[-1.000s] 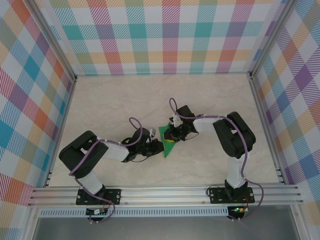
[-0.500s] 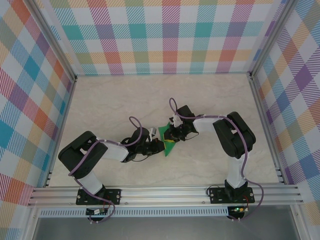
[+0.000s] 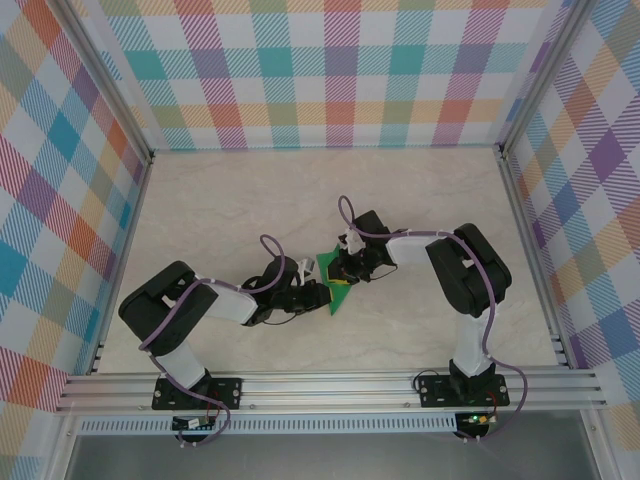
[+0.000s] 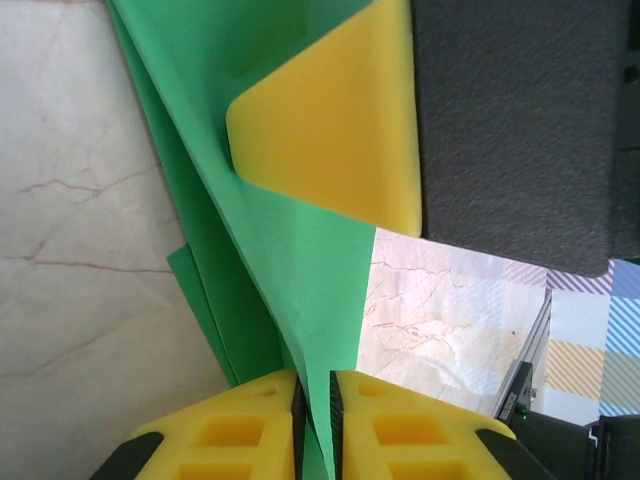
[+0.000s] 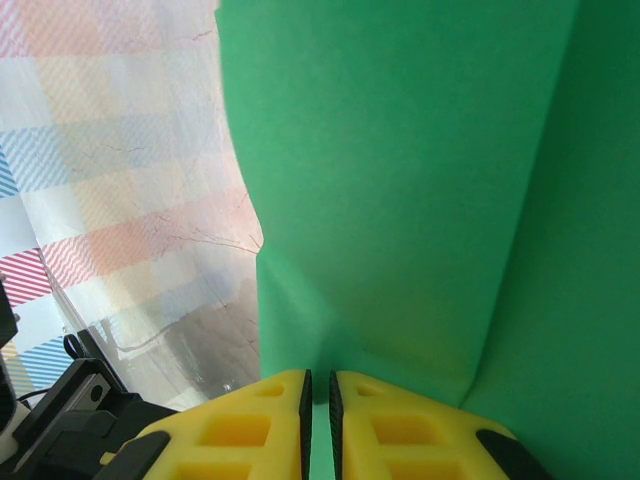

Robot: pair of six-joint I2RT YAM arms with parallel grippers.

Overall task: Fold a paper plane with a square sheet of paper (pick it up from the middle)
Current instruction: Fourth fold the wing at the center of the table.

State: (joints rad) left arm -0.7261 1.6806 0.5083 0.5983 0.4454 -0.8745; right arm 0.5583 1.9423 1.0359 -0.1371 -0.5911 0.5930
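Observation:
The square sheet of paper (image 3: 333,265) is bright green and creased into a pointed, folded shape, held just above the table's middle. My left gripper (image 3: 319,292) comes at it from the left and is shut on its lower folds. In the left wrist view the paper (image 4: 290,260) runs down between the yellow pads of my left gripper (image 4: 316,378). My right gripper (image 3: 343,272) reaches in from the right and pinches the upper part. In the right wrist view my right gripper (image 5: 319,378) is shut on an edge of the green sheet (image 5: 400,180). A yellow right fingertip (image 4: 330,120) presses on the paper.
The beige marble table (image 3: 240,200) is walled by plaid panels (image 3: 320,70) at the back and both sides. An aluminium rail (image 3: 330,390) runs along the near edge, where both arm bases stand. The two wrists sit very close together.
The left wrist has shifted slightly towards the right gripper. The paper and the right arm have stayed in place.

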